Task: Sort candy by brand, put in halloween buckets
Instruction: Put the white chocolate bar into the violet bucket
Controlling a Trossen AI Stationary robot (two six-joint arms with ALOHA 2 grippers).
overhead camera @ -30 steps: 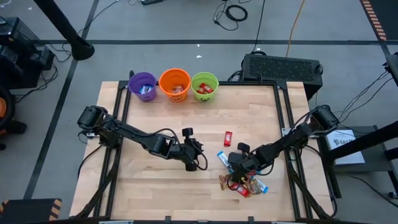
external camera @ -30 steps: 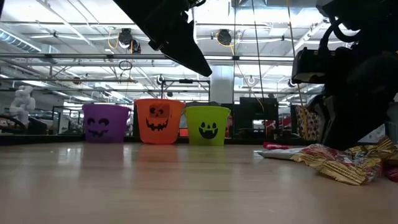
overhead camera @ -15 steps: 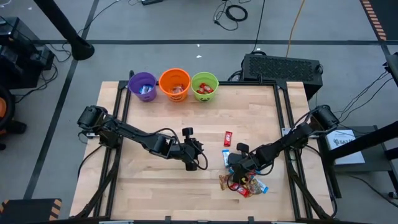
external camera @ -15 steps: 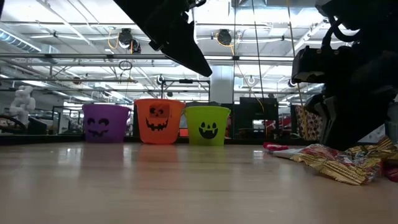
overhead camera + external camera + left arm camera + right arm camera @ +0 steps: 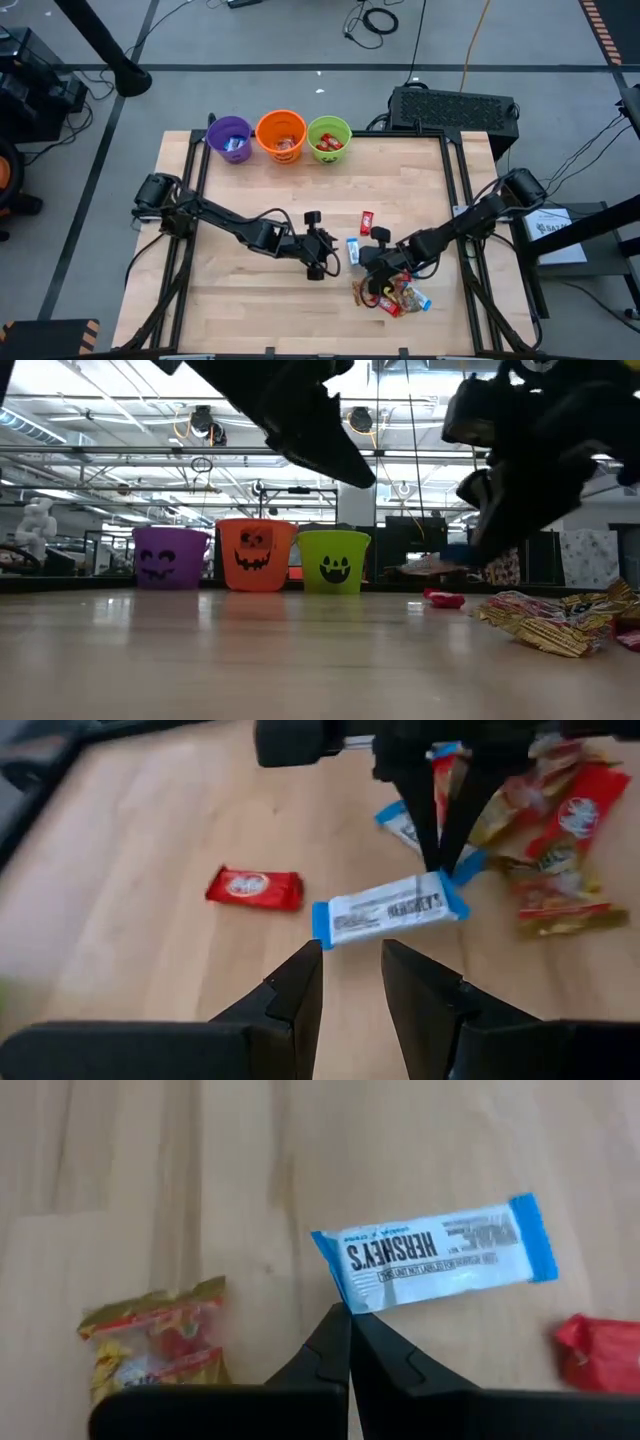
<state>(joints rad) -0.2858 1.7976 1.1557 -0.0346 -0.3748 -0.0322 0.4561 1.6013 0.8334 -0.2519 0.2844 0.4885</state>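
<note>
Hershey's bar point(image 5: 440, 1255), lifted over the table centre, pinched at one corner by the right gripper point(image 5: 347, 1320). Left gripper point(image 5: 350, 965) faces it, jaws parted, empty. Three buckets point(image 5: 281, 135) hold some candy; a pile point(image 5: 395, 293) and a red bar point(image 5: 367, 222) remain.

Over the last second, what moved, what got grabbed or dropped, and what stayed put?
The right claw shut on the blue-and-white bar, lifted it off the table and carried it toward the left arm. The left claw came across toward it and now sits just short of the bar, fingers apart. The red bar, the candy pile and the three buckets stayed put.
</note>
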